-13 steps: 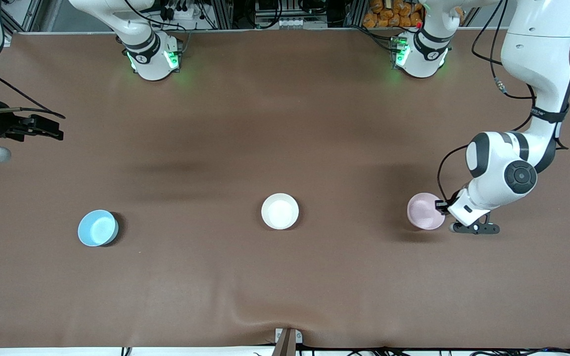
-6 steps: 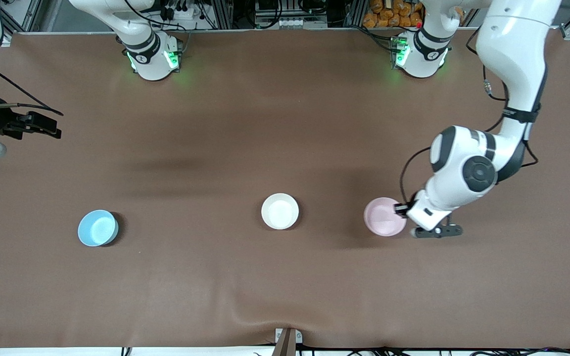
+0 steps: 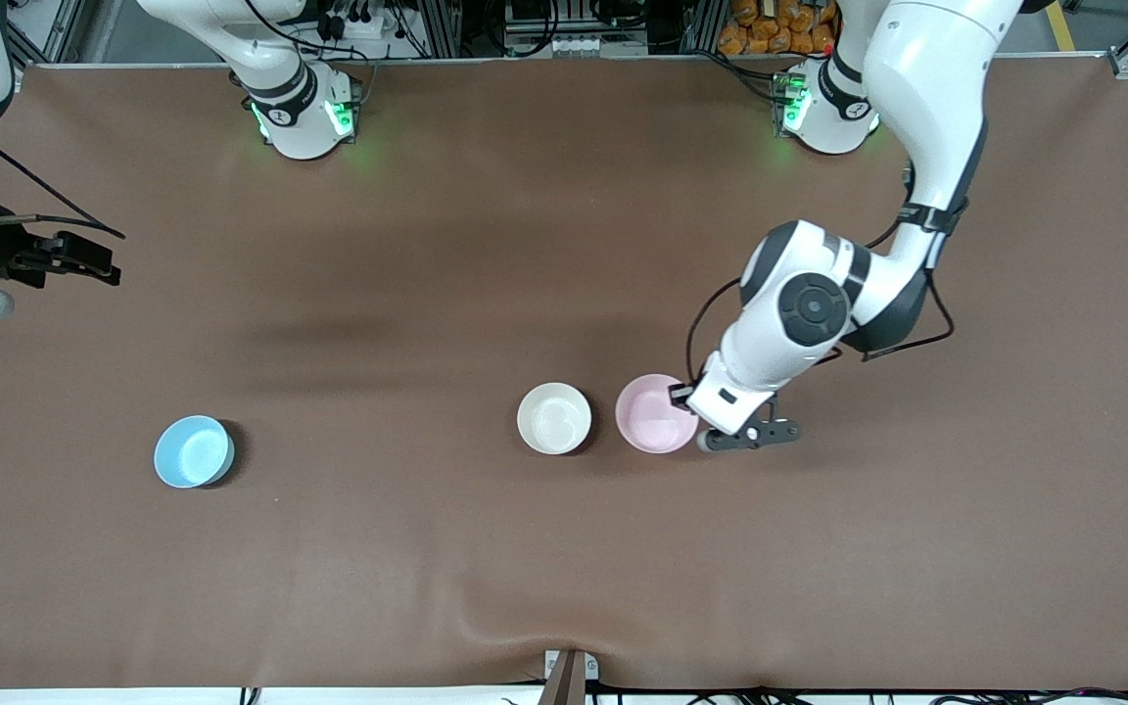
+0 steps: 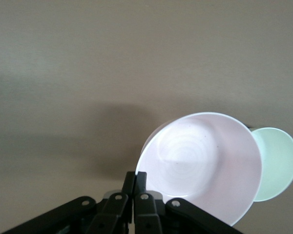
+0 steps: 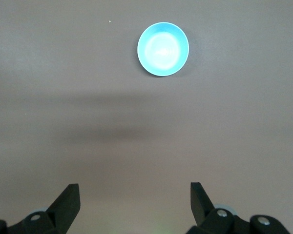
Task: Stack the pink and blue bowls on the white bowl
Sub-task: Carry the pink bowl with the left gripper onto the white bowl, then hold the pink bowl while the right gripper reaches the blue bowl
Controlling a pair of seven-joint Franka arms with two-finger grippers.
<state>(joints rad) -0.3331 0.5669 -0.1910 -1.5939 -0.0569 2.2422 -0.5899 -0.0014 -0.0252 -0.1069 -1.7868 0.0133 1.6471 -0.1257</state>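
My left gripper (image 3: 683,397) is shut on the rim of the pink bowl (image 3: 655,414) and holds it in the air, close beside the white bowl (image 3: 553,418) at the middle of the table. In the left wrist view the gripper (image 4: 140,179) pinches the pink bowl's (image 4: 205,161) rim, and the white bowl (image 4: 277,163) shows partly hidden under it. The blue bowl (image 3: 193,451) sits toward the right arm's end of the table. My right gripper (image 3: 94,257) waits open and empty in the air at that end; its wrist view shows the gripper (image 5: 135,200) and the blue bowl (image 5: 162,49).
The brown table mat (image 3: 564,548) has a wrinkle at its edge nearest the front camera, by a small bracket (image 3: 569,671). The two arm bases (image 3: 302,108) stand along the table edge farthest from that camera.
My left gripper has carried the pink bowl from the left arm's end of the table toward the middle, up to the white bowl. The right gripper has barely shifted.
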